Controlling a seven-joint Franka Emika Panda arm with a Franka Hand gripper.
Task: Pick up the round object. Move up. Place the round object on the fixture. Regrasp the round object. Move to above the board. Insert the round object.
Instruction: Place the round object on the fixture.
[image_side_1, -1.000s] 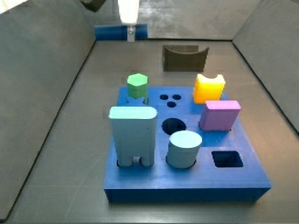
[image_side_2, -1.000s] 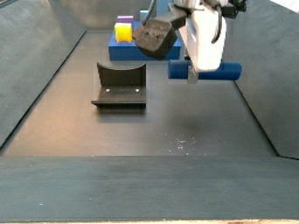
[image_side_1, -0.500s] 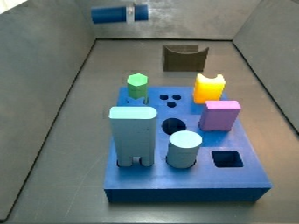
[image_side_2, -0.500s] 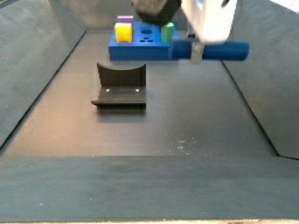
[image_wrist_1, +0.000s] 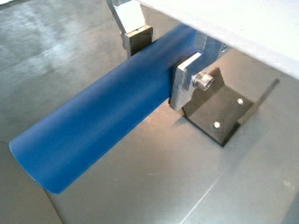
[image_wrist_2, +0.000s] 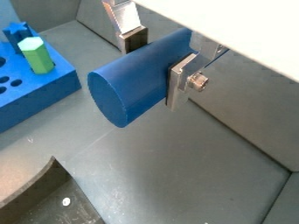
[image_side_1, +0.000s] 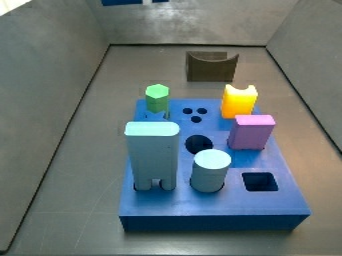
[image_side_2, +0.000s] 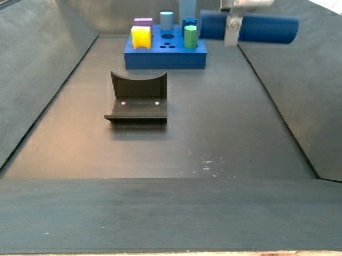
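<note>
While it hung high off the grey floor, the long dark-blue cylinder rod (image_wrist_1: 111, 112) lay level, clamped crosswise between the gripper's (image_wrist_1: 162, 54) flat silver fingers (image_wrist_1: 187, 80), which had closed on its sides. Below stood the dark brown notched fixture (image_side_2: 136, 97), with the blue square board (image_side_2: 166, 53) beyond.

Dark grey floor (image_side_2: 174, 150) with a few pale specks, enclosed by sloping grey walls (image_side_1: 54, 60); soft, even light, faint sheen on the floor
</note>
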